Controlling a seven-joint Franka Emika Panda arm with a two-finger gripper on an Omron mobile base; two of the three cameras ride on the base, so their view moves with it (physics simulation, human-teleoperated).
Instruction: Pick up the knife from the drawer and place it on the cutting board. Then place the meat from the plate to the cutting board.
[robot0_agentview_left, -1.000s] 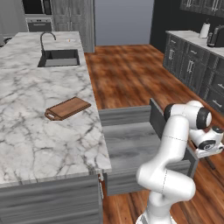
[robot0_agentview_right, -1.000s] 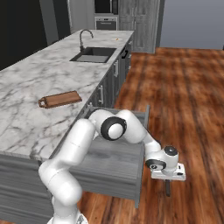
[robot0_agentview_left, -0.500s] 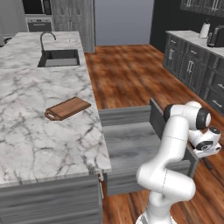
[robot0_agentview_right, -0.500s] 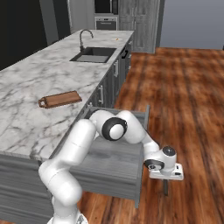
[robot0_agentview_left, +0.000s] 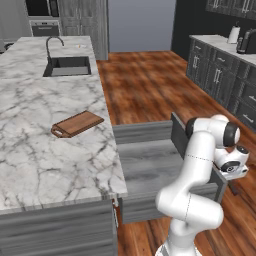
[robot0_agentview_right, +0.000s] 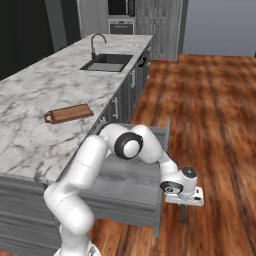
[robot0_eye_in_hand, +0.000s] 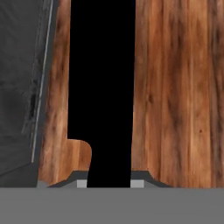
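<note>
The pincer (robot0_agentview_right: 183, 206) is holding the knife (robot0_eye_in_hand: 103, 92) clamped, blade hanging over the floor beside the open drawer (robot0_agentview_left: 150, 165), moved a little closer to it lately; the cutting board (robot0_agentview_left: 77, 123) is waiting on the counter (robot0_agentview_left: 40, 150).

No text, label, brand, number or sign can be read anywhere in these pictures.
</note>
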